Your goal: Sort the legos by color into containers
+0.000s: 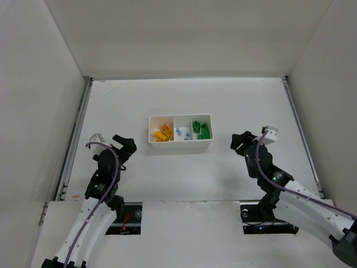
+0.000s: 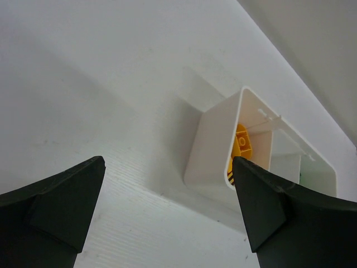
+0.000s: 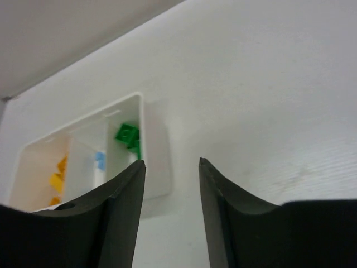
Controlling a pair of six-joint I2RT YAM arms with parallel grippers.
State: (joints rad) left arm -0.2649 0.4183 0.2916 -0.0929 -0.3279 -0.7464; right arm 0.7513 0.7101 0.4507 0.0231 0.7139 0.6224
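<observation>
A white tray [image 1: 179, 146] sits mid-table with three compartments. Yellow-orange legos [image 1: 162, 133] lie in the left one, tiny pale blue legos [image 1: 181, 133] in the middle one, green legos [image 1: 202, 129] in the right one. My left gripper [image 1: 125, 146] is open and empty, left of the tray; its wrist view shows the tray's end wall [image 2: 212, 145] and a yellow lego [image 2: 242, 146] inside. My right gripper [image 1: 241, 140] is open and empty, right of the tray; its wrist view shows the tray [image 3: 153, 162] with green [image 3: 127, 134], blue [image 3: 100, 160] and yellow legos [image 3: 57, 180].
White enclosure walls [image 1: 39, 111] stand on the left, right and back of the white table [image 1: 184, 100]. Both arm bases are at the near edge [image 1: 184, 215].
</observation>
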